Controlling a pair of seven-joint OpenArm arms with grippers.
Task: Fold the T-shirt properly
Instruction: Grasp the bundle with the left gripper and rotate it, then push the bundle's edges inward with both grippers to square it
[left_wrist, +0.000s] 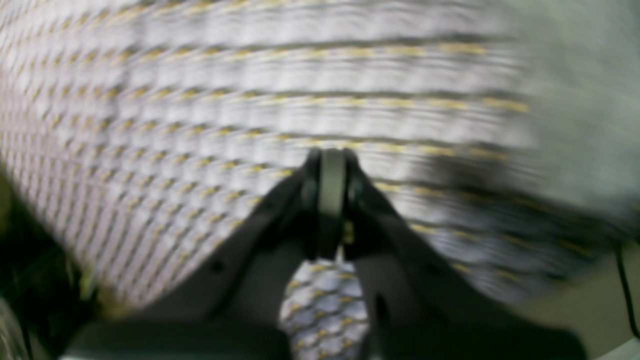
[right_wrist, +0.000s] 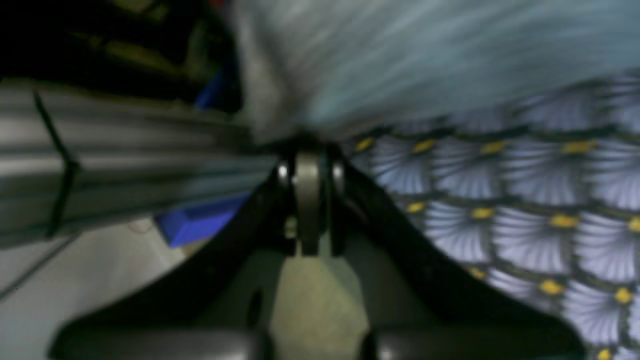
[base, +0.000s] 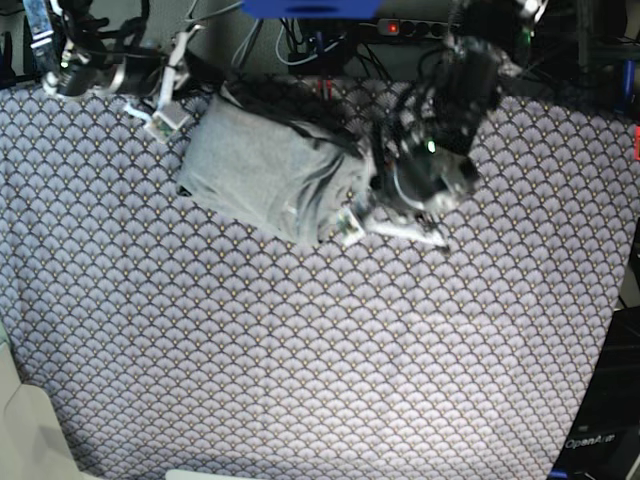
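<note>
My left gripper (base: 384, 177) sits nearest, fingers clenched on nothing, just off the folded T-shirt (base: 262, 172), I'd guess clear of it after a fold. My right gripper (base: 158, 118) is clenched empty by its far corner. The shirt's long axis runs diagonally across the far tabletop (base: 320, 380).

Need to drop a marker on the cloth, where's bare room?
Open tablecloth across everything between the T-shirt and the near edge, plus the strip along the base view's left side. Crowded along the far edge: T-shirt, the left tool at its corner, the right tool, and cables.
</note>
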